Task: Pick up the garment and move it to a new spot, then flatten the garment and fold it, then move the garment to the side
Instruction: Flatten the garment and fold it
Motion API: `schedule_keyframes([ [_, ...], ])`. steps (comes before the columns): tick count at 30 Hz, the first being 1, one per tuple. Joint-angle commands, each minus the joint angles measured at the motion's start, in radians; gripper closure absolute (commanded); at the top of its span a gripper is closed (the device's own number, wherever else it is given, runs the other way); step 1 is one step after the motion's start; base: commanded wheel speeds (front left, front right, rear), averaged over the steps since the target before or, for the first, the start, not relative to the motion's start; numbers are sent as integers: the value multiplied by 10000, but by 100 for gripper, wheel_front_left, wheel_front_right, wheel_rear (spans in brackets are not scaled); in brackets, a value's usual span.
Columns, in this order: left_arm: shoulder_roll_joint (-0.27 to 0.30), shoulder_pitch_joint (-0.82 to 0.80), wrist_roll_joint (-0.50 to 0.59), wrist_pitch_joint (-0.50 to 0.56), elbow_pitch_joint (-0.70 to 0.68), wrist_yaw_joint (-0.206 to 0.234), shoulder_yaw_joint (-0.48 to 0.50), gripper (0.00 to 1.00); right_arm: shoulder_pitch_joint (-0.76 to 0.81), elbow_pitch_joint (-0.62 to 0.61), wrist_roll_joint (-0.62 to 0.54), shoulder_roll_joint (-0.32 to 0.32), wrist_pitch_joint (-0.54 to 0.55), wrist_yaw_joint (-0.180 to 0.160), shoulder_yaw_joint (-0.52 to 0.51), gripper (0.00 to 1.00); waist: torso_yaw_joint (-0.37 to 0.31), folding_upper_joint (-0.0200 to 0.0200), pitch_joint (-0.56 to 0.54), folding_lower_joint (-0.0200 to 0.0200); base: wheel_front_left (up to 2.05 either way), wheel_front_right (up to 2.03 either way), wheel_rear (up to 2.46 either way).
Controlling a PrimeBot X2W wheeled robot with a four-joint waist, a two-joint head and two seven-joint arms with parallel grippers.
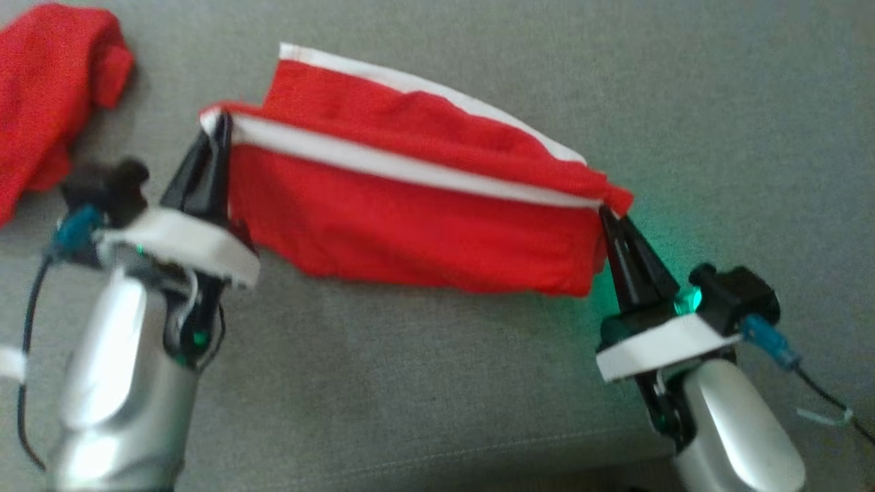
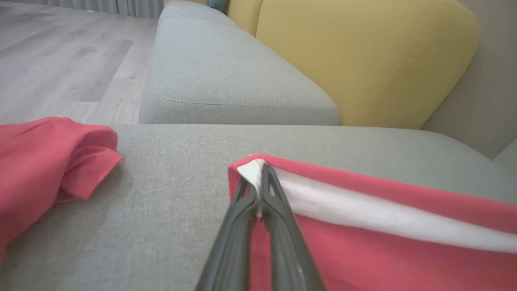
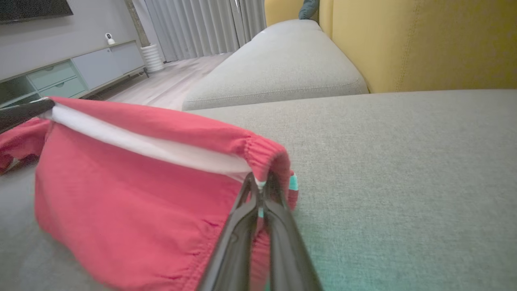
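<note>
Head view: red garment (image 1: 410, 225) with a white band along its top edge occupies the centre of the frame, stretched between both grippers over the grey sofa cushion (image 1: 437, 396).
- Left gripper (image 1: 217, 133), left of centre: fingers clenched on the garment's left corner, right at the end of the white band. In the left wrist view the two dark fingers meet on a fold of white fabric at lower centre.
- Right gripper (image 1: 605, 213), right of centre: fingers clenched on the garment's right corner, where the fabric is gathered. In the right wrist view the fingertips pinch the band's end at lower centre. Green glow on the cushion beside this gripper.
- The band runs taut and slanted from upper left down to lower right. The front panel hangs below it. A second layer with its own white edge rises behind, toward the top of the frame.
- Whether the lower hem touches the cushion or hangs just above it: cannot tell.

A second red cloth (image 1: 48, 89), crumpled, lies on the cushion at upper left, apart from the garment.

Left wrist view: yellow backrest (image 2: 363, 60) at upper right, wooden floor (image 2: 60, 60) at upper left.
</note>
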Motion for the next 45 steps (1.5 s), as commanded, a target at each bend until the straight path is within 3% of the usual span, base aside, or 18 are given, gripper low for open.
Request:
schedule_keyframes([
  [1, 308, -652, 91, -49, 10, -33, 272, 100, -294, -145, 69, 52, -162, 65, 160, 100, -182, 0, 537, 0, 0, 0, 0],
  [8, 393, -3045, 593, -147, 2391, -119, -244, 100, -1369, 521, 763, 60, -385, 65, 559, 100, -340, 0, 1351, 0, 0, 0, 0],
  [17, 263, -4581, 834, -475, 4270, -180, -694, 100, -2029, 953, 1061, 61, -448, 65, 791, 100, -437, 0, 1574, 0, 0, 0, 0],
  [20, 164, -4899, 887, -651, 4699, -198, -850, 75, -2137, 981, 1124, 61, -451, 65, 765, 100, -454, 0, 1581, 0, 0, 0, 0],
  [21, 115, -4976, 895, -716, 4824, -206, -911, 56, -2149, 977, 1142, 61, -452, 65, 742, 97, -452, 0, 1571, 0, 0, 0, 0],
  [22, 64, -5040, 895, -783, 4935, -215, -967, 31, -2156, 974, 1159, 61, -452, 65, 718, 75, -448, 0, 1557, 0, 0, 0, 0],
  [24, -4, -5133, 867, -929, 5139, -231, -1037, 8, -2150, 981, 1193, 62, -453, 65, 687, 55, -439, 0, 1514, 0, 0, 0, 0],
  [25, -22, -5167, 857, -1019, 5208, -239, -1072, 0, -2142, 986, 1217, 62, -453, 65, 669, 25, -433, 0, 1491, 0, 0, 0, 0],
  [26, -22, -5167, 857, -1019, 5208, -239, -1072, 0, -2142, 986, 1217, 62, -453, 65, 669, 25, -433, 0, 1491, 0, 0, 0, 0],
  [27, -37, -5189, 845, -1105, 5269, -246, -1096, 0, -2132, 995, 1231, 62, -454, 65, 657, 0, -425, 0, 1462, 0, 0, 0, 0],
  [37, -244, -4483, 374, -1431, 5106, -306, -1341, 0, -1583, 852, 1009, 62, -455, 65, -1, 0, -107, 0, 722, 0, 0, 0, 0],
  [45, 75, -2829, -276, -1293, 4312, -317, -1533, 0, -518, 355, 650, 62, -455, 65, -683, 0, 141, 0, -179, 0, 0, 0, 0],
])
